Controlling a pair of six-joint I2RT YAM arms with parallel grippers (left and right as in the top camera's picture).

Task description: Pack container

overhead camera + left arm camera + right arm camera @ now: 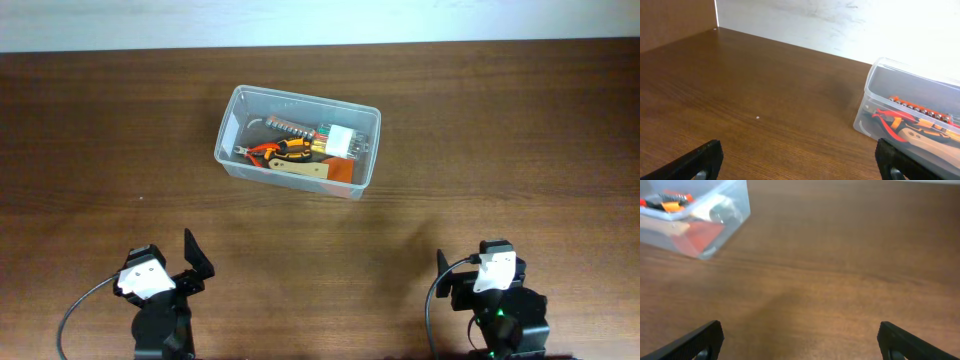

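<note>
The clear plastic container (228, 133) stands on the wooden table, back of centre. Inside lie red-handled pliers (262, 152), a strip of bits (290, 129), a small clear box (341, 141) and a tan-handled tool (305, 167). The container also shows at the right of the left wrist view (875, 82) and at the top left of the right wrist view (737, 202). My left gripper (797, 162) is open and empty near the front left edge, far from the container. My right gripper (800, 342) is open and empty at the front right.
The brown wooden table (500, 150) ends at a white wall along the back (320, 20). A wooden side panel stands at the far left in the left wrist view (675, 20).
</note>
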